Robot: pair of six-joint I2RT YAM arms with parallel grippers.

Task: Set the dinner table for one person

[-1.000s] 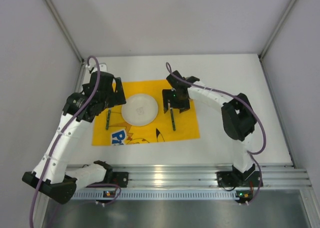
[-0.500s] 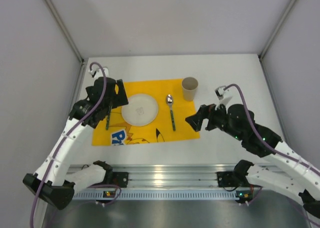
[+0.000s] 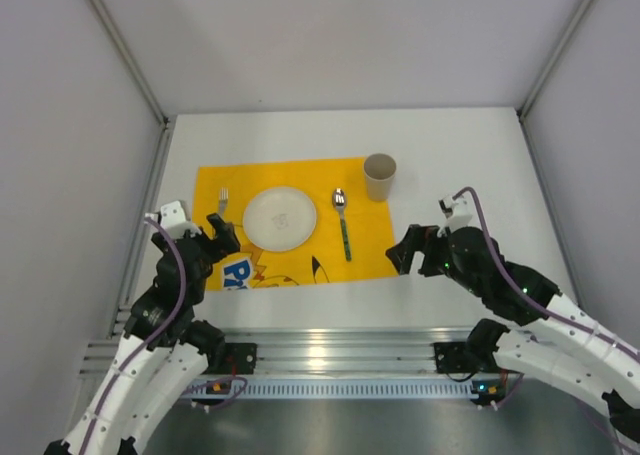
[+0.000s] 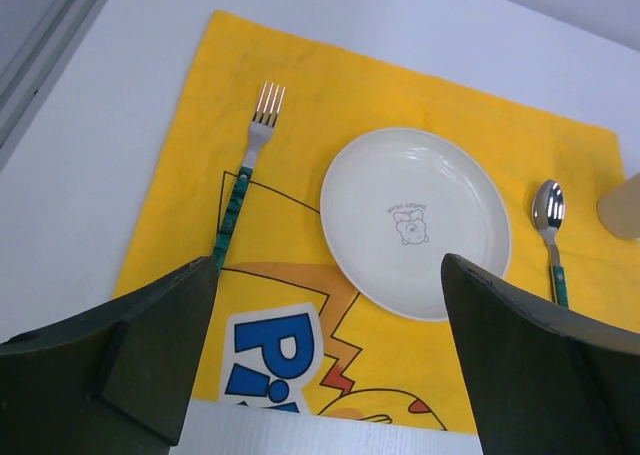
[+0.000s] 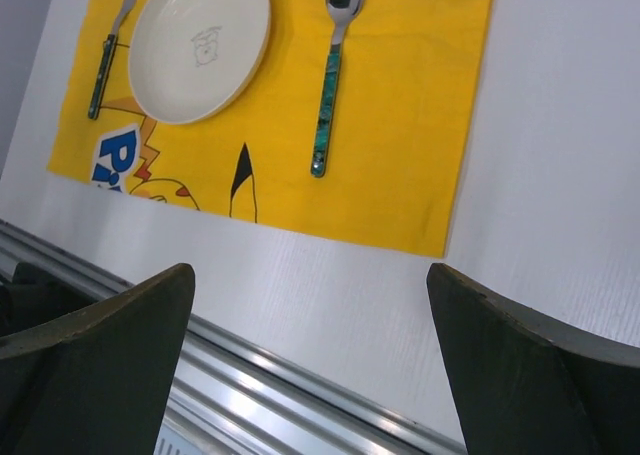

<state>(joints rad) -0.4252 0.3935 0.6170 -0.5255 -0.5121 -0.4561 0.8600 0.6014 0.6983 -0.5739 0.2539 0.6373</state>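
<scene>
Table: The dinner table (image 3: 480,155) carries the whole setting on its middle-left part, and we see nothing loose elsewhere on it.
Mat: The yellow mat (image 3: 365,245) lies flat under everything except the cup's far side.
Left claw: The left gripper (image 3: 218,233) was over the fork half a second ago. It has now drawn back to the mat's near-left corner, its jaws spread wide with nothing between them.
Right claw: The right gripper (image 3: 402,247) pulled away earlier. It hangs off the mat's near-right corner, also gaping and empty.
Plate: The plate (image 3: 280,218) sits at the mat's centre, unmoved.
Cup: The cup (image 3: 380,177) stands upright at the far-right corner.
Spoon: The spoon (image 3: 343,225) is just right of the plate, bowl pointing away.
Fork: The fork (image 3: 221,201) is just left of the plate, tines pointing away, now released.
Meaning: We judge the place set, with only the arms' retreat remaining.
</scene>
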